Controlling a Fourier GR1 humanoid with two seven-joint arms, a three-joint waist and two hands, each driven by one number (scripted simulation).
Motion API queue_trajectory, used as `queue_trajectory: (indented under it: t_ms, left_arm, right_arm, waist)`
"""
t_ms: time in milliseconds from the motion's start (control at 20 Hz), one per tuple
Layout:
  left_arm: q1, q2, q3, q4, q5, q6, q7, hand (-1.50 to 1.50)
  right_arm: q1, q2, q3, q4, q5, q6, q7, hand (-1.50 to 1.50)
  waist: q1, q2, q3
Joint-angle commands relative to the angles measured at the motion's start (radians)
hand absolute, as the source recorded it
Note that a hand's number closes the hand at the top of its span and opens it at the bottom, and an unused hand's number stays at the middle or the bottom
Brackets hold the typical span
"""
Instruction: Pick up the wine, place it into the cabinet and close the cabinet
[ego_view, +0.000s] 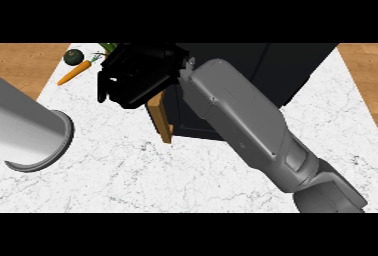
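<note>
A dark cabinet (251, 70) stands at the back middle of the white marble counter (148, 175). Its wooden door (161, 120) is ajar, seen edge-on at the cabinet's left front. My right hand (136, 75) reaches in from the lower right and lies against the door's upper end, fingers fairly straight and pointing down-left. No wine bottle shows anywhere; the arm and hand cover the cabinet's opening. A light grey cylinder with a rimmed base stands at the left edge, and my left arm is out of sight.
An orange carrot (74, 74) and a dark green round vegetable (72, 56) lie at the counter's back left corner. Wooden floor (22, 65) shows beyond the counter's left and right edges.
</note>
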Motion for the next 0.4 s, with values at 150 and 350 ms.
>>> queue_trajectory:
  t_ms: [150, 350]
  left_arm:
    - [-0.013, -0.003, 0.006, -0.020, -0.022, -0.008, 0.004, -1.50]
    - [-0.037, -0.014, 0.006, -0.018, -0.042, -0.006, 0.006, -1.50]
  right_arm:
    - [0.009, -0.162, -0.103, 0.088, 0.076, -0.130, -0.126, 1.50]
    - [-0.001, -0.139, -0.099, 0.077, 0.089, -0.160, -0.140, 1.50]
  waist:
    - [-0.031, 0.039, 0.022]
    - [-0.042, 0.036, 0.020]
